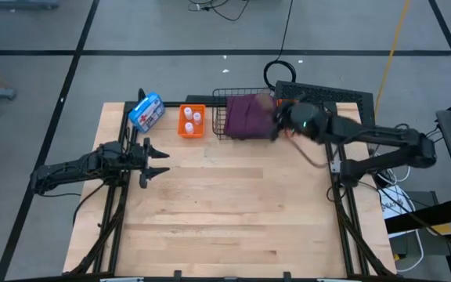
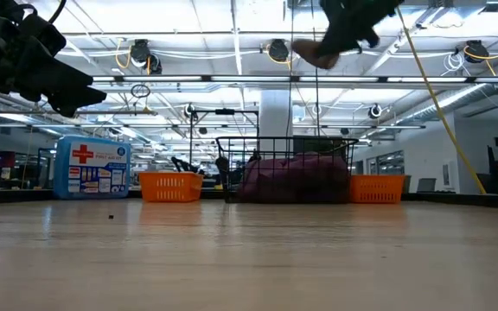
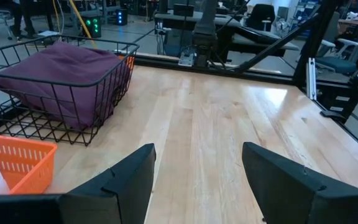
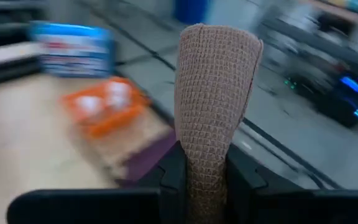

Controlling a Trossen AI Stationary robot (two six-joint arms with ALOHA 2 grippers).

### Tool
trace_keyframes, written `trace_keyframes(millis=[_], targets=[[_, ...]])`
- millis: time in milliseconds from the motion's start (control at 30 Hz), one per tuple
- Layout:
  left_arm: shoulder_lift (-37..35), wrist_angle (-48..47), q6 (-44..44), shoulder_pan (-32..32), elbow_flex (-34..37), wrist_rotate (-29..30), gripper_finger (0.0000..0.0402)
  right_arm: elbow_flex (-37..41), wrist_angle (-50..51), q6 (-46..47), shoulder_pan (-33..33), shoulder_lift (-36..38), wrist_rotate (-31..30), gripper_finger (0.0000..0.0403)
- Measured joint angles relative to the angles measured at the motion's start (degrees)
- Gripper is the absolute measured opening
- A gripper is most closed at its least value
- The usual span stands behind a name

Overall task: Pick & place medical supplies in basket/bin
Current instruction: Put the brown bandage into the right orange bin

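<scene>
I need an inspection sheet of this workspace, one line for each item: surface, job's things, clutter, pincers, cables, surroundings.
Surface: wooden table, mostly bare in front.
Job's things: maroon cloth lies in the black wire basket; white vials in the left orange bin; second orange bin right of the basket; brown bandage roll held.
Clutter: blue-and-white pouch at the far left.
Pincers: right pincer shut on the brown bandage roll, raised near the basket; left pincer open, empty, waiting at the table's left.
Cables: black cable on the floor behind the table.
Surroundings: large hall with ceiling lights; desks, office chairs and a person beyond the table.
</scene>
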State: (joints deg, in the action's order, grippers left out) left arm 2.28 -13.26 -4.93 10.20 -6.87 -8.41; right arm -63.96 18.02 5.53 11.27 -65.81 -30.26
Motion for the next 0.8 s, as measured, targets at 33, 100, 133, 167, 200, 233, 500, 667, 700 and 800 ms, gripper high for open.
trace_keyframes(millis=[33, 100, 133, 167, 200, 233, 500, 667, 700, 800], targets=[[0.0, 0.0, 0.0, 0.0, 0.0, 0.0, 0.0251, 0.0, 1.7, 1.1, 2.5, 0.5, -0.5, 0.0051], [0.0, 0.0, 0.0, 0.0, 0.0, 0.0, 0.0251, 0.0, 4.3, 2.8, 7.8, 1.0, -1.3, 0.0051], [0.0, 0.0, 0.0, 0.0, 0.0, 0.0, 0.0251, 0.1, 5.7, 3.6, 10.4, 1.1, -1.3, 0.0051], [0.0, 0.0, 0.0, 0.0, 0.0, 0.0, 0.0251, 0.7, 5.9, 4.3, 13.0, 1.1, -1.3, 0.0051], [0.0, 0.0, 0.0, 0.0, 0.0, 0.0, 0.0251, 1.5, 5.9, 4.9, 15.5, 1.1, -1.2, 0.0051], [0.0, 0.0, 0.0, 0.0, 0.0, 0.0, 0.0251, 2.4, 6.1, 5.6, 17.8, 1.1, -1.1, 0.0051], [0.0, 0.0, 0.0, 0.0, 0.0, 0.0, 0.0251, 15.8, 1.3, 11.7, 33.6, -1.4, 11.9, 0.0052], [0.0, 0.0, 0.0, 0.0, 0.0, 0.0, 0.0251, 23.0, -4.9, 13.8, 37.5, -4.1, 16.6, 0.0052], [0.0, 0.0, 0.0, 0.0, 0.0, 0.0, 0.0251, 23.9, -6.1, 14.3, 37.8, -4.8, 17.1, 0.0052], [0.0, 0.0, 0.0, 0.0, 0.0, 0.0, 0.0251, 26.0, -9.4, 15.1, 37.9, -6.6, 18.9, 0.0053]])
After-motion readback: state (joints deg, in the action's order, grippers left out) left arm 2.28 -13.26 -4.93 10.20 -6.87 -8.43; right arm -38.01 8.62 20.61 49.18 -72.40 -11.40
